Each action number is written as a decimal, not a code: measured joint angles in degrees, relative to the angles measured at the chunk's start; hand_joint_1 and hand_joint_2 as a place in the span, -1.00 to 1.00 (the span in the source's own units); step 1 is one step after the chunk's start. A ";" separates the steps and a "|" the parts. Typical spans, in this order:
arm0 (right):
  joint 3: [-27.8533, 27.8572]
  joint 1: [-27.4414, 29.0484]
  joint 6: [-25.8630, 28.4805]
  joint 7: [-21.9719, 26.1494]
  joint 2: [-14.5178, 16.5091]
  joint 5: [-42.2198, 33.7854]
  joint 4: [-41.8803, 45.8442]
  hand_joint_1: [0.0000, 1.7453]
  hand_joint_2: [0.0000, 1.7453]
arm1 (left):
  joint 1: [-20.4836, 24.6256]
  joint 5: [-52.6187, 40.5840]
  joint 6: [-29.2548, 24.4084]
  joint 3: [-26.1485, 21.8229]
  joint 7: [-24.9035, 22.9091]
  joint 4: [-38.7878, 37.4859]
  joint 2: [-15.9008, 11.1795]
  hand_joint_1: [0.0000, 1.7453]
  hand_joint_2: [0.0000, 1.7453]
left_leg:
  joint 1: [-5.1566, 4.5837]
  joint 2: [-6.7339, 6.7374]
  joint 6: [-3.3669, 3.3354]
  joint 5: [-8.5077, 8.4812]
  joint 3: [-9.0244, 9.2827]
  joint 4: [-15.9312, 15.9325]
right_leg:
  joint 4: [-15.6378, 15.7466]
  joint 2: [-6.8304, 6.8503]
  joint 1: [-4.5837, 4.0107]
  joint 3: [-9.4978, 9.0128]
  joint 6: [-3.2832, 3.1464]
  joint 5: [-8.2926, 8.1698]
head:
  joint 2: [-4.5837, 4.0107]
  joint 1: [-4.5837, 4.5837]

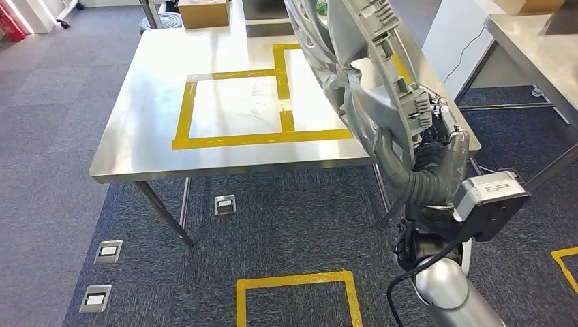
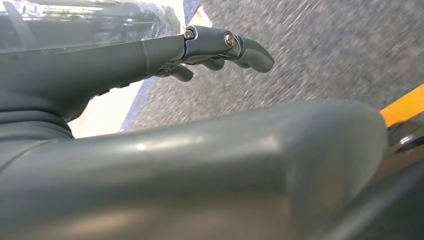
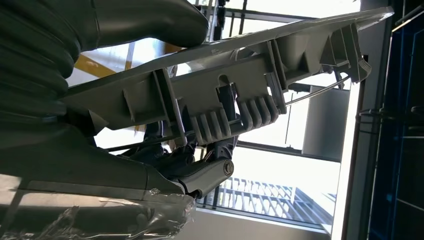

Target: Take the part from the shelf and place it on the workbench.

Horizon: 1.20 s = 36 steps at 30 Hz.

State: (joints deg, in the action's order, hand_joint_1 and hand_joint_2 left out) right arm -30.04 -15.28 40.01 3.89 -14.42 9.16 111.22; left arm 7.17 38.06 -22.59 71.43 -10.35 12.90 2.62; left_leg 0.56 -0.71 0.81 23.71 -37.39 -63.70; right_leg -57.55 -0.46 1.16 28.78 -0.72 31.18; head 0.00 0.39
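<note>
Setting: grey carpet with yellow floor tape lay around a steel worktop (image 1: 136, 122) marked with yellow tape squares (image 1: 235, 105).
Right hand fingers: dark fingers (image 3: 205, 175) were curled under the part's ribbed back, thumb on the other face, holding it.
Right hand (image 1: 426, 160): raised beside the worktop's near right corner.
Part (image 1: 361, 68): a large grey moulded plastic panel stood upright in that hand, above the worktop's right side, not yet set down.
Handling: probably light but bulky, stiff, with thin clips that could snap; best held by the ribbed edge.
Left hand (image 2: 215, 47): fingers apart, holding nothing, over carpet.
</note>
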 joint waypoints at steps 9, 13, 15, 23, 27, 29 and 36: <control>1.10 -0.50 -0.08 -0.25 0.34 0.76 -0.85 1.00 1.00 | 0.12 -0.33 0.13 0.50 -0.48 0.01 0.07 -1.00 1.00 | 0.00 -0.58 -2.82 3.89 3.71 5.10 | -12.66 0.25 0.04 8.02 1.73 4.62 | 0.00 -1.31; 1.05 -0.34 -0.06 -0.47 0.48 1.33 -2.02 1.00 1.00 | -0.62 -0.34 0.17 0.69 -0.74 -0.01 0.05 -1.00 1.00 | -0.89 -0.65 -3.24 5.24 5.65 5.10 | -12.35 0.22 -0.53 11.55 0.29 -2.19 | 0.00 -2.18; 1.00 -0.41 -0.09 -0.47 0.60 1.63 -2.23 1.00 1.00 | -0.39 -0.36 0.17 0.70 -0.77 0.00 0.10 -1.00 1.00 | -1.25 -0.70 -3.13 5.92 6.70 5.33 | -6.10 0.28 -1.16 9.65 -0.99 -6.30 | 0.00 -2.14; 0.49 -1.22 -0.17 -0.88 1.14 2.38 -2.59 1.00 1.00 | 0.52 -0.40 0.46 0.70 -0.79 0.02 0.07 -1.00 1.00 | -0.87 -0.11 -0.54 9.07 4.34 0.20 | 1.66 0.44 -0.86 4.45 -1.89 -4.95 | 0.00 -1.68; 0.22 -1.18 -0.17 -1.28 1.28 2.35 -3.07 1.00 1.00 | 0.29 -0.41 0.51 0.72 -0.86 0.02 0.01 -1.00 1.00 | -0.10 -0.06 0.57 9.15 -2.39 -8.88 | 1.23 0.38 -0.62 3.04 -1.56 -3.45 | 0.00 -1.05; 0.13 -1.15 -0.17 -1.40 1.33 2.34 -3.30 1.00 1.00 | 0.20 -0.41 0.52 0.72 -0.86 0.02 -0.01 -1.00 1.00 | -0.02 0.00 0.60 3.86 -1.04 -3.29 | 0.78 0.37 -0.47 1.95 -1.16 -2.29 | 0.00 -0.83; -0.24 -1.86 -0.17 -1.54 1.38 2.30 -3.81 1.00 1.00 | 0.28 -0.46 0.55 0.72 -0.91 0.02 -0.08 -1.00 1.00 | -0.06 -0.05 -1.81 3.04 2.67 4.87 | -0.52 0.41 -0.66 2.12 0.87 -0.39 | 0.00 -0.61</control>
State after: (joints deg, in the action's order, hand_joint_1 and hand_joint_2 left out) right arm -30.28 -17.14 39.85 2.35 -13.04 11.46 107.40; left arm 7.45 37.59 -22.04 72.14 -11.26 12.92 2.54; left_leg 0.49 -0.76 -0.99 26.75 -34.72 -58.84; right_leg -58.07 -0.05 0.49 30.90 0.15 30.79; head 0.00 -0.22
